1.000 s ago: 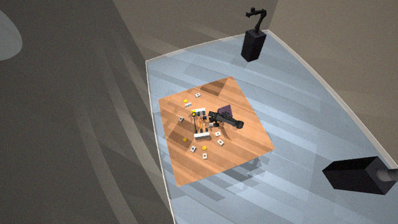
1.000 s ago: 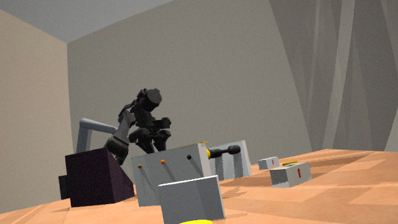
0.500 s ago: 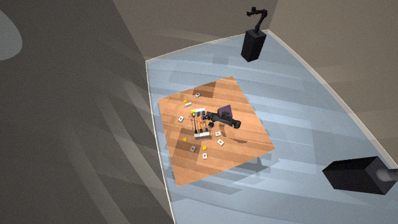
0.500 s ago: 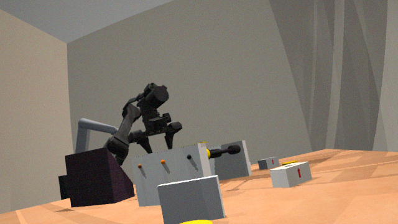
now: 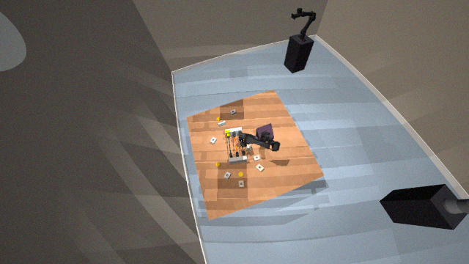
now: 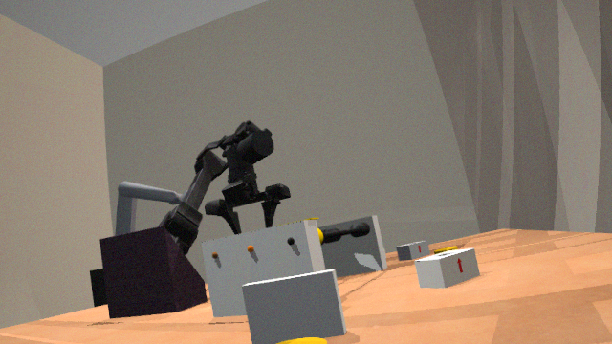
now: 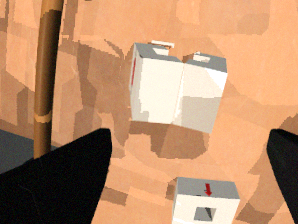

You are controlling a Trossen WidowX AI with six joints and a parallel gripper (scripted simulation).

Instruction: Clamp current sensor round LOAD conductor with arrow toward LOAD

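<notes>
The open sensor (image 7: pixel 156 92) (image 5: pixel 249 147) stands on the table, its two pale halves side by side, with a red arrow on its left side in the wrist view. My gripper (image 7: pixel 190 139) (image 6: pixel 253 229) is open and empty. In the wrist view the sensor is just ahead of the fingertips, with neither finger touching it. A brown-orange conductor (image 7: pixel 48 75) runs along the left of that view. Conductors also run between two panels, one dark conductor (image 6: pixel 341 233) having a yellow part at the near panel (image 6: pixel 268 277). The LOAD lettering is not readable.
A closed white block (image 7: pixel 225 206) with a red arrow and square hole lies near the sensor. Other blocks (image 5: pixel 259 167) (image 6: pixel 430 274) and yellow discs (image 5: pixel 240 174) lie around the panels. A dark purple block (image 6: pixel 139 277) (image 5: pixel 269 128) stands by the arm's base.
</notes>
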